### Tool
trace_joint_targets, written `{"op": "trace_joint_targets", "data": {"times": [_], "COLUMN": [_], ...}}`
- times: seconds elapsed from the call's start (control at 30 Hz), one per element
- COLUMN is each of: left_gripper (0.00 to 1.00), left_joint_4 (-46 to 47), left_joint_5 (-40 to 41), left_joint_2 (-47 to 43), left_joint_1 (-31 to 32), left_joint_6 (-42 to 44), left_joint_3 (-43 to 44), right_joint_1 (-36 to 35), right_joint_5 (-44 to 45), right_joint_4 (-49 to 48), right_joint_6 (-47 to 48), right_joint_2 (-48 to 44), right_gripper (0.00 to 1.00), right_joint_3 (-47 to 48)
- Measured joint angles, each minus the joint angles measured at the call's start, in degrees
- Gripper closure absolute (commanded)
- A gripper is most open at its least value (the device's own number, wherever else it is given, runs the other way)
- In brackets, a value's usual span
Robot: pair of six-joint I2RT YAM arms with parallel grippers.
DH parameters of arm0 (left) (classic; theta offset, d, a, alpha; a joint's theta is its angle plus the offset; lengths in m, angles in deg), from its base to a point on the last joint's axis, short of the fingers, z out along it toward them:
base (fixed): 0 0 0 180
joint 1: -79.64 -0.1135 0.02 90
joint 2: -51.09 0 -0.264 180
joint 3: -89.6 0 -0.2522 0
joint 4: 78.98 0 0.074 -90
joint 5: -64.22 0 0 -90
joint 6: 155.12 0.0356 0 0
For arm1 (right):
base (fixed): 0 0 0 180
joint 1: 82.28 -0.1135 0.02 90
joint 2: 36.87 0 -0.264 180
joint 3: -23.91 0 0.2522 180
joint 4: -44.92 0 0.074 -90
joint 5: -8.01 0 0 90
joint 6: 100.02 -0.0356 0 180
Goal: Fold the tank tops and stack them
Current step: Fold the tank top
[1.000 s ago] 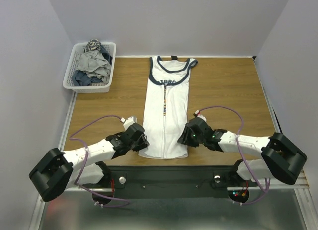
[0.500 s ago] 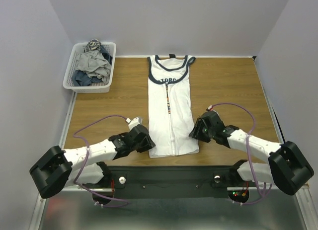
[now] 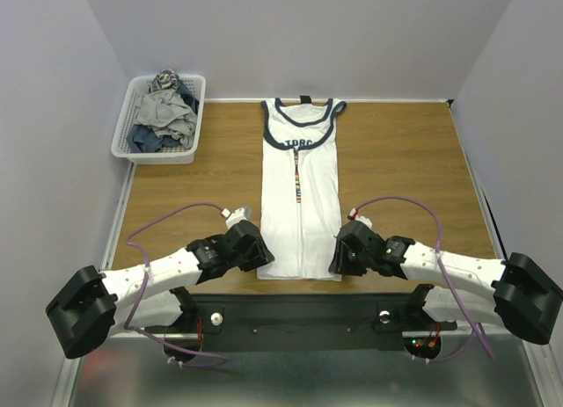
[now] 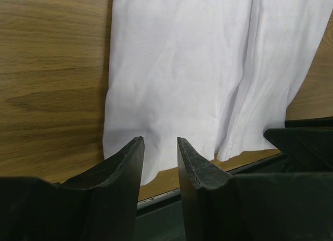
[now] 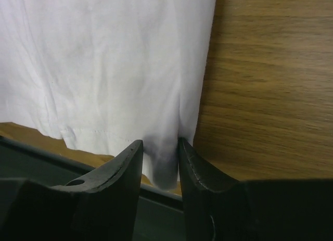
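The white tank top [image 3: 299, 196] with navy trim lies lengthwise on the wooden table, sides folded in, neck at the far end. My left gripper [image 3: 262, 259] sits at its near left hem corner. In the left wrist view the gripper [image 4: 158, 142] is open, and the white hem [image 4: 182, 69] lies just ahead of the tips, not between them. My right gripper [image 3: 339, 259] is at the near right hem corner. In the right wrist view the gripper [image 5: 160, 143] is part open, with a bunched fold of the tank top [image 5: 104, 59] between the tips.
A white mesh basket [image 3: 163, 158] with several crumpled grey and dark garments [image 3: 163, 117] stands at the far left corner. The table's near edge with a dark rail [image 3: 299, 310] runs right under the hem and both grippers. Walls enclose the table's sides.
The hem swung right and then back towards the middle. The right gripper moved away right, then came back nearer to the hem corner. The left gripper stayed at the left corner.
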Motion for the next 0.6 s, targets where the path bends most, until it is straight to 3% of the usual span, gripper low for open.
{"op": "trace_joint_targets", "data": {"times": [0.17, 0.33, 0.37, 0.4, 0.6], "left_gripper": [0.59, 0.56, 0.52, 0.33, 0.35], "left_joint_4": [0.0, -1.6, -2.6, -3.7, -13.7], "left_joint_5": [-0.4, -0.2, 0.0, 0.3, 3.6], "left_joint_2": [0.2, 0.2, 0.0, -0.2, -3.0], "left_joint_1": [0.6, 1.8, 1.9, 2.0, 2.2], "left_joint_6": [0.2, 0.0, -0.2, -0.4, -3.2], "left_joint_3": [0.0, 0.0, 0.0, 0.0, 3.8], "right_joint_1": [-5.6, -6.4, -6.5, -6.6, -6.7], "right_joint_5": [2.5, 3.7, 4.0, 4.3, 4.9], "right_joint_4": [-1.4, 0.4, 1.4, 3.7, 11.1], "right_joint_6": [-4.7, -7.3, -7.4, -7.9, -10.0], "right_joint_2": [0.3, -3.8, -4.8, -6.6, -13.1], "right_gripper": [0.59, 0.38, 0.37, 0.37, 0.37], "right_joint_3": [-0.6, -1.9, -2.1, -2.2, -2.4]}}
